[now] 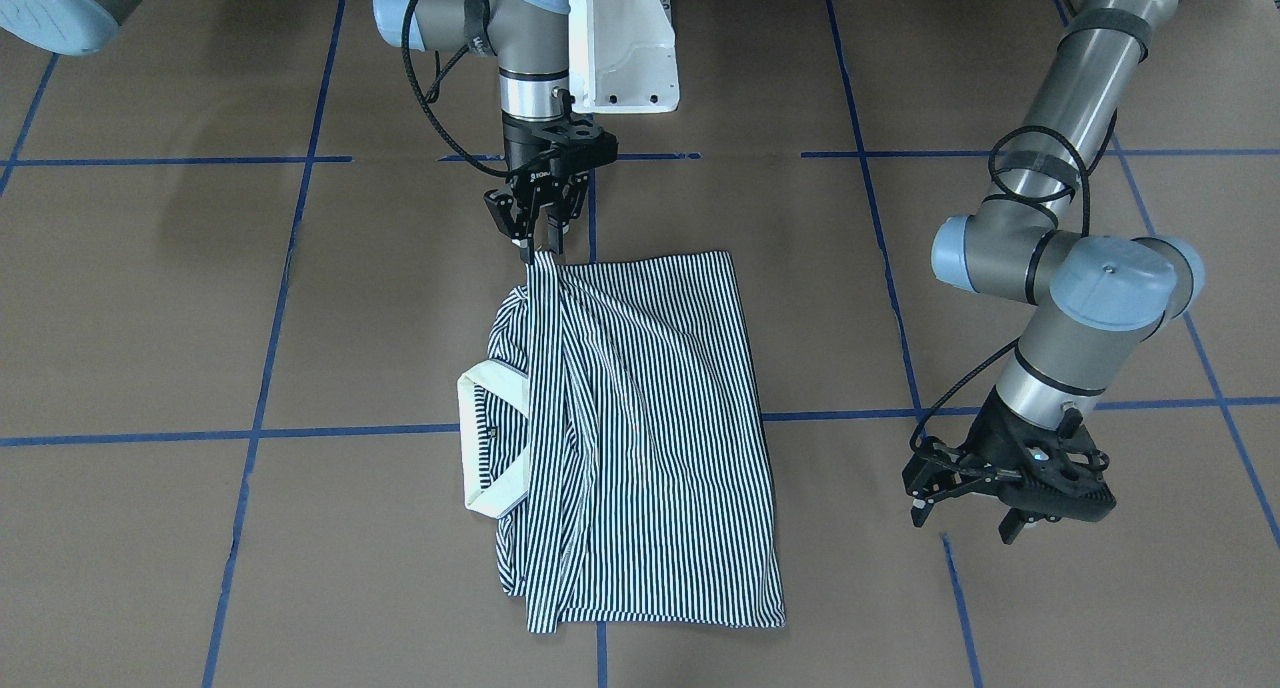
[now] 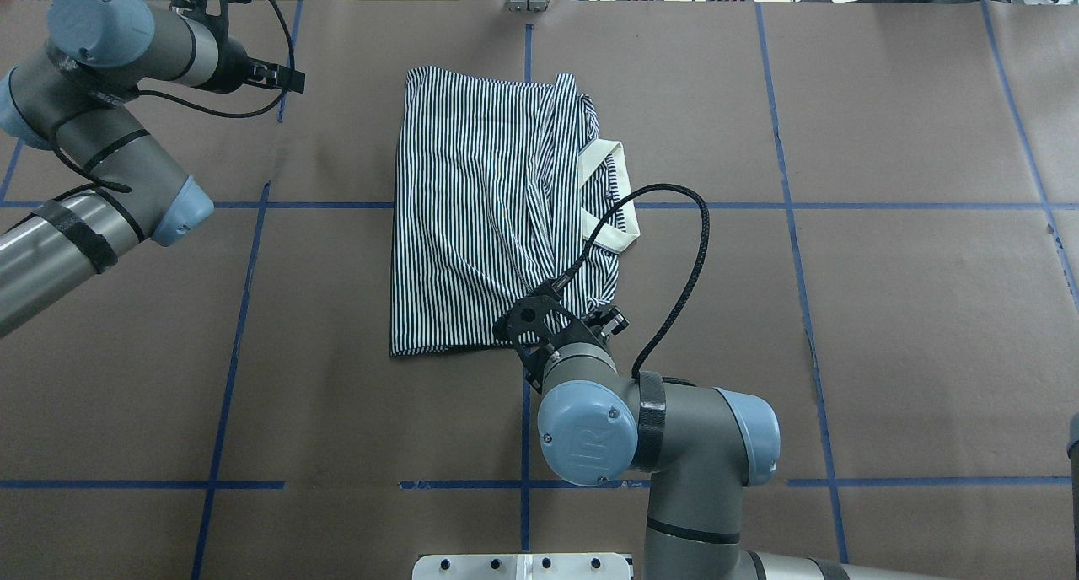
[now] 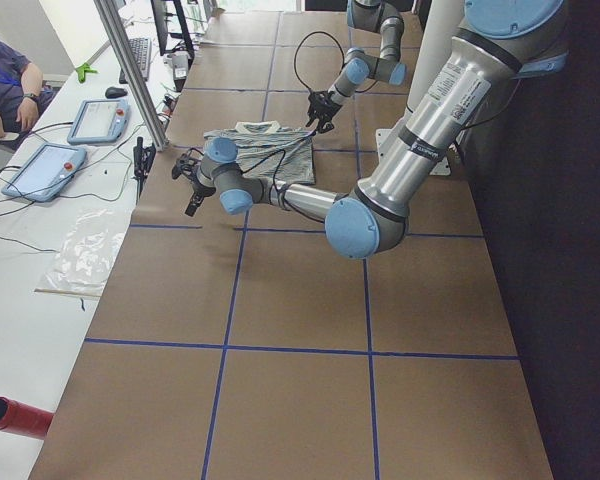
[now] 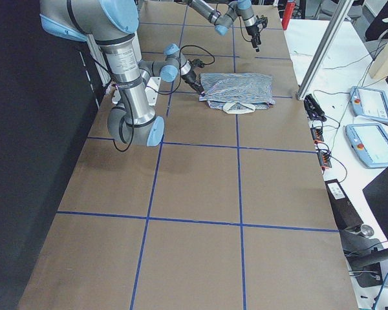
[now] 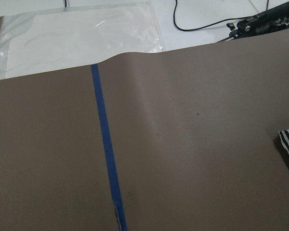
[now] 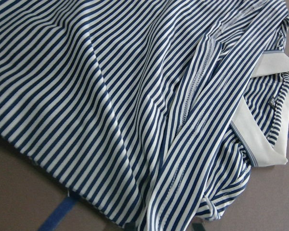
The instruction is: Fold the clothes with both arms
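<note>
One shirt (image 1: 640, 418), in thin navy-and-white stripes, lies mid-table, folded into a rough rectangle. Seen from across the table, its cream collar (image 1: 480, 438) juts out at 9 o'clock, smooth and stiff against the soft, rumpled knit. A loose ridge of cloth runs from near the collar up to 11 o'clock. There the right gripper (image 1: 537, 230) points down at a slant, its jaws closed on a pinch of the shirt's edge, which rises in a small peak. The left gripper (image 1: 965, 518) hovers at 4 o'clock, well apart from the cloth, with its jaws spread and holding nothing. Beneath everything is the table (image 1: 150, 298), covered in matte brown paper and crossed by lines of blue tape (image 1: 350, 431).

The step in hand looks like the next fold, started from that pinched edge. A single pinch would probably drag this thin knit into a twist. It would go better if the left gripper took the matching corner at 1 o'clock. Both should then lift low and level and travel together, keeping the stripes parallel and the collar flat.
</note>
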Controlling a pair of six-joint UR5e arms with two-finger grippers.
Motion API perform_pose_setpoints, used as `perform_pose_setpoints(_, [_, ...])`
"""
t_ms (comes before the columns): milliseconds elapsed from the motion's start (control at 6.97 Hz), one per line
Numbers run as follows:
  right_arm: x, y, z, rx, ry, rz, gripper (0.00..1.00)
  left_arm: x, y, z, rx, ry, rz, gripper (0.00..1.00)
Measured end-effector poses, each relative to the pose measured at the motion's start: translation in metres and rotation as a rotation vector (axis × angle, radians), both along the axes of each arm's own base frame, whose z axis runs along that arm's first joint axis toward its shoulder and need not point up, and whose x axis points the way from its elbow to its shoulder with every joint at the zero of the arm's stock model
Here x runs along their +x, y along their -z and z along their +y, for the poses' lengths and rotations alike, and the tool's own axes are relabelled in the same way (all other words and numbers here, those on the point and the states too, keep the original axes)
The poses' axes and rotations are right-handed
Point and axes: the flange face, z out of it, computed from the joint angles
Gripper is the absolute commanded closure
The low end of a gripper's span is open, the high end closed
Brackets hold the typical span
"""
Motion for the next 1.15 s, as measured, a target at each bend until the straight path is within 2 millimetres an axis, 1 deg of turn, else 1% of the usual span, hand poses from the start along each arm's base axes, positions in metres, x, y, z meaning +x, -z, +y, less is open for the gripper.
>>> perform_pose_setpoints(287, [-0.0004, -0.0004, 0.0003, -0.003, 0.001, -0.002, 0.52, 0.0001, 0.0, 0.0, 0.0, 0.0, 0.0, 0.0])
perform_pose_setpoints(430, [-0.0016, -0.0021, 0.0, -0.003, 0.001, 0.002, 0.55, 0.0001, 0.0, 0.0, 0.0, 0.0, 0.0, 0.0])
perform_pose_setpoints(574, [-0.0029, -0.0045, -0.0009, -0.004, 0.0, 0.007, 0.56, 0.0001, 0.0, 0.0, 0.0, 0.0, 0.0, 0.0])
perform_pose_setpoints(861, [-0.0038, -0.0059, -0.0016, -0.005, 0.0, 0.01, 0.73, 0.0001, 0.0, 0.0, 0.0, 0.0, 0.0, 0.0])
perform_pose_setpoints(1147, [-0.0039, -0.0053, -0.0019, -0.005, -0.001, 0.009, 0.86, 0.0004, 0.0001, 0.0002, 0.0, -0.001, 0.0, 0.0])
